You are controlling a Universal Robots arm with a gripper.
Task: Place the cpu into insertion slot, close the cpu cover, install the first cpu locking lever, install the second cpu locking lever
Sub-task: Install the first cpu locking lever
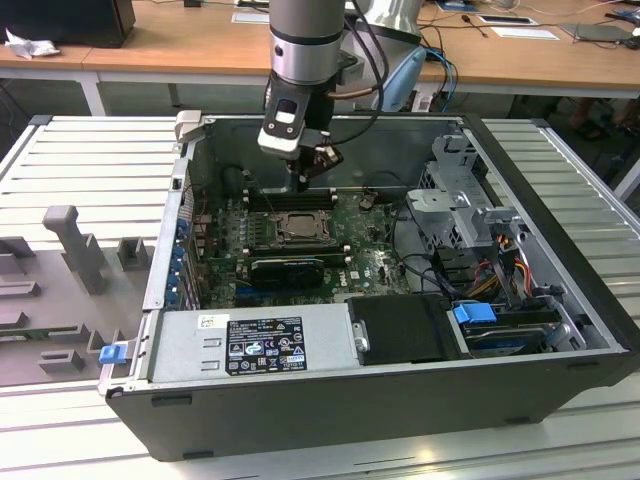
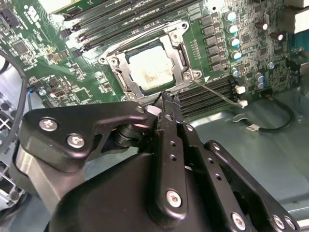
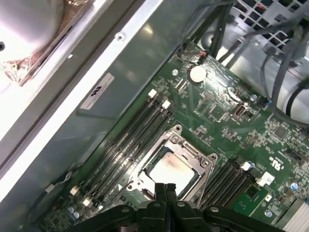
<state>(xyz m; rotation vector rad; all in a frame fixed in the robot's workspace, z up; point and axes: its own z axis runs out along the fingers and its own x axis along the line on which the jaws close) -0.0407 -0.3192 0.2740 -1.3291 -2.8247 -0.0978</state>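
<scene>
One tool (image 2: pixel 167 99), pressed together and empty, near one cpu (image 2: pixel 149 67) under one flat-lying cpu cover (image 2: pixel 179 54)

Cpu (image 2: pixel 150 67): pale metal lid, dull and stained. Cover (image 2: pixel 182 57): bare grey metal, satin. Board (image 2: pixel 43 67): glossy green laminate. Slots (image 1: pixel 285 200), at the cpu's 12 o'clock in the exterior view: black plastic. Gripper (image 2: pixel 169 100): matt black metal, bright screws. Case (image 1: pixel 400 410): matt dark grey.
</scene>
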